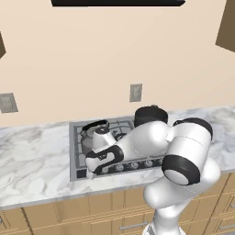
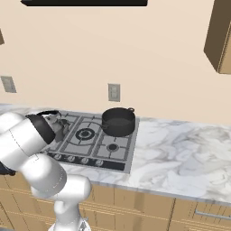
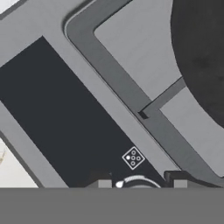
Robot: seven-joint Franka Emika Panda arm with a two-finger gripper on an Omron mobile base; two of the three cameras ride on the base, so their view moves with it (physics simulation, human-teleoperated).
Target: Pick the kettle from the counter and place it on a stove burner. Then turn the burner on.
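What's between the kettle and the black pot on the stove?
In the right base view, the big double-ring burner under the grey grate sits between the kettle and the pot.

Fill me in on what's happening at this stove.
The kettle already sits on the cooktop's front left burner, and a black pot stands on the rear right one. The white arm reaches low over the front left edge, its gripper right at a control knob on the dark panel. Whether the fingers have closed on it can't be made out.
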